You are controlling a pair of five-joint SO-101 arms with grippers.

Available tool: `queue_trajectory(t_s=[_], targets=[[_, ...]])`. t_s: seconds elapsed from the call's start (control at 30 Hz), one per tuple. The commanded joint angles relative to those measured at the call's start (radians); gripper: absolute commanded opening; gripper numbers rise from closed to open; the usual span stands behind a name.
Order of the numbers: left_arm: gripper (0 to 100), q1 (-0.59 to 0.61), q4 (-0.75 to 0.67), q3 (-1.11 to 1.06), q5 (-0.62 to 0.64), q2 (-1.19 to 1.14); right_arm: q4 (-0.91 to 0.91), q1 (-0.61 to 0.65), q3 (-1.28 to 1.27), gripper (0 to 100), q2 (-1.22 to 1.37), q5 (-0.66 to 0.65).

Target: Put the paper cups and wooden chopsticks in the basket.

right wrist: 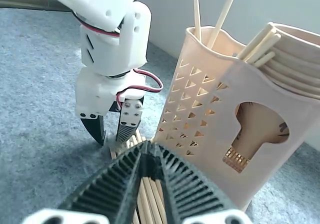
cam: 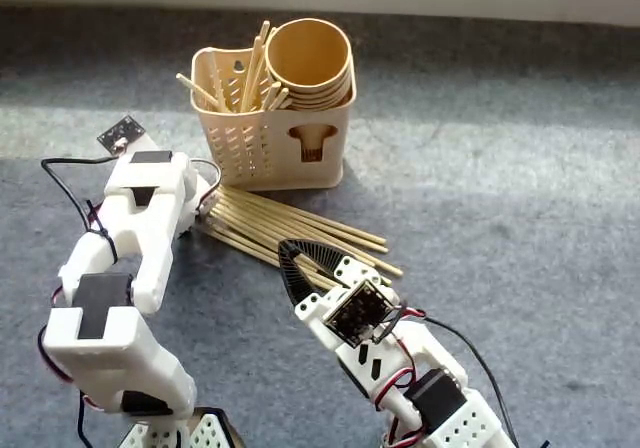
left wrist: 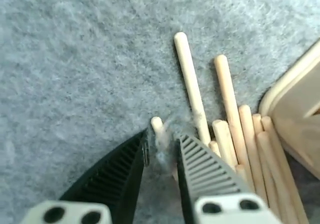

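We're seeing the left gripper (left wrist: 162,145), jaws slightly apart, straddling the tip of one pale wooden chopstick (left wrist: 157,125) that's running toward lower right at mid-frame, just below the cream slotted plastic basket (cam: 270,148).

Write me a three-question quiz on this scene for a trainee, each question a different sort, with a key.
1. True or false: the paper cups are stacked inside the basket.
2. The loose chopsticks lie: A) on the grey surface in front of the basket; B) behind the basket; C) on top of the cups.
3. Fill in: the left claw, down at the chopsticks' ends, is ____.
Key: 1 true; 2 A; 3 open.
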State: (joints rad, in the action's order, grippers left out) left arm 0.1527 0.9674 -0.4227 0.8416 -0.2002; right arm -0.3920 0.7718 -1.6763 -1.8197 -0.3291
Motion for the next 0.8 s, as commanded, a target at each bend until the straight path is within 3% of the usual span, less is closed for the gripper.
queue_trajectory(t_s=[0.0,0.37,0.5,0.77], targets=[[9,-0.016,0.025,0.016,0.052,-0.005,-0.004,0.005,-0.093,0.5,-0.010,-0.011],[9,-0.004,0.023,0.016,0.084,-0.007,-0.004,0.005,-0.093,0.5,-0.010,-0.011],[0,0.002,0.018,0.016,0.084,-0.008,-0.004,0.005,-0.093,0.5,-0.010,-0.011],[1,0.002,0.020,0.008,0.084,-0.002,-0.004,0.005,-0.093,0.5,-0.010,-0.011]])
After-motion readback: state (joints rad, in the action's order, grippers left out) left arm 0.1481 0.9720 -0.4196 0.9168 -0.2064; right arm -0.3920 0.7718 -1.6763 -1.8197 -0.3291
